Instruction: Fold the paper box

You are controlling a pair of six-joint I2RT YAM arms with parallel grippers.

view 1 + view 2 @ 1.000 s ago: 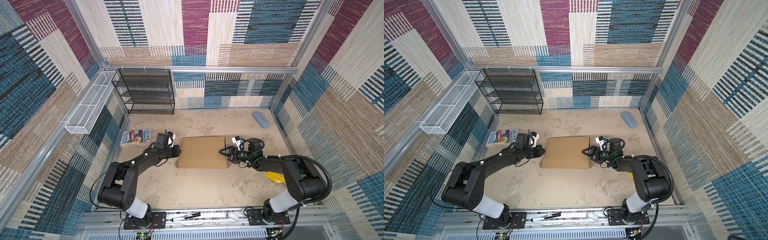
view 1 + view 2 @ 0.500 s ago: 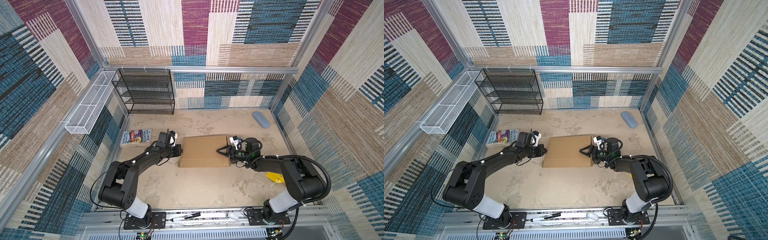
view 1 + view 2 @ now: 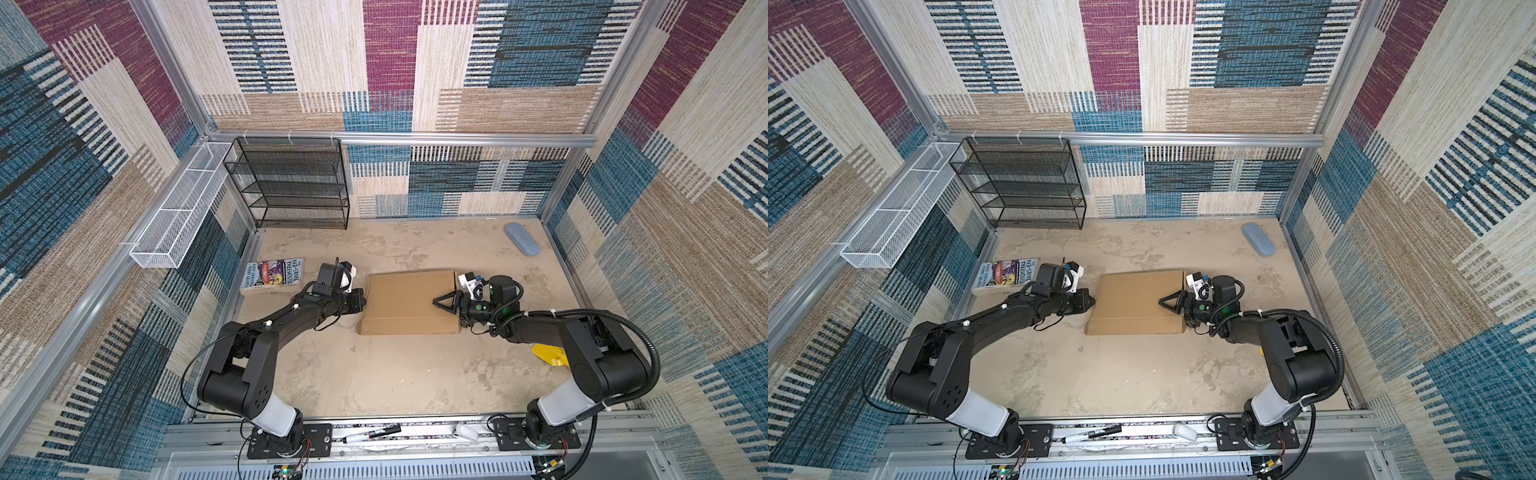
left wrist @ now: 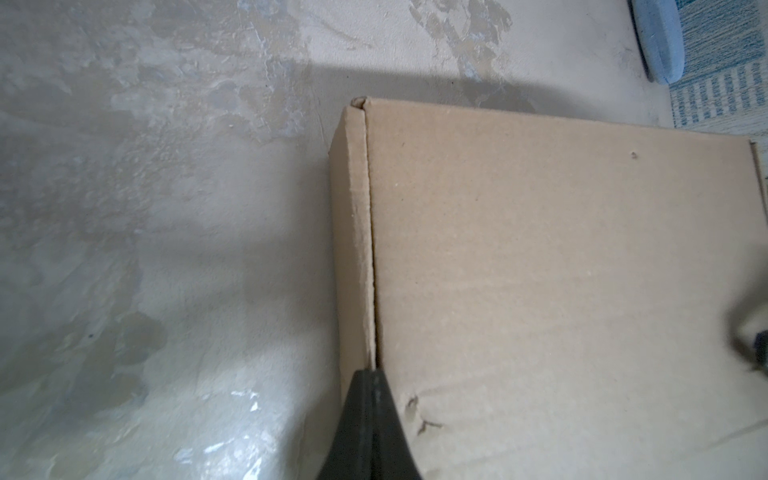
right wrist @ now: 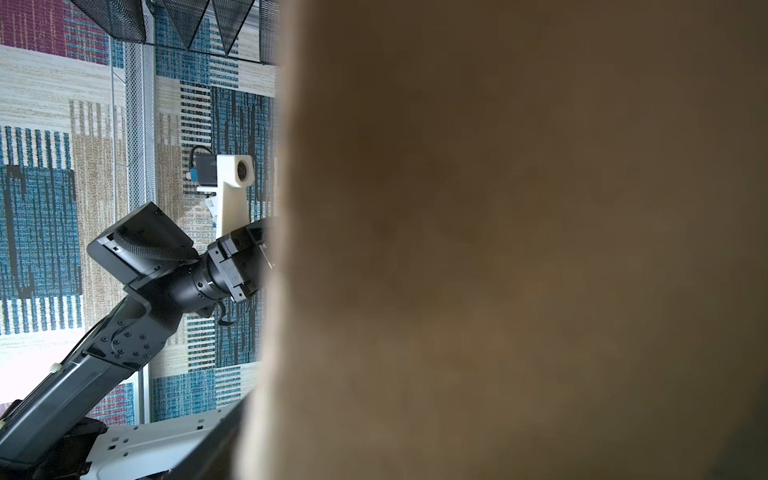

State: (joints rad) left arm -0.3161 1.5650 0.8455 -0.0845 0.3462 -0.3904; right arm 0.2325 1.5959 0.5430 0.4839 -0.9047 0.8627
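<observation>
The shallow, rectangular brown cardboard paper box (image 3: 409,301) lies closed on the mottled beige tabletop (image 3: 374,374), between the 2 arms. The left gripper (image 4: 370,375), pressed together, meets its left edge seam. The right gripper (image 3: 436,301) reaches over its right part; I cannot tell how wide its jaws stand.

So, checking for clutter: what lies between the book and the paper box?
Only the left tool, shut, tip at the edge of the paper box, the book beyond it; both top views show this.
</observation>
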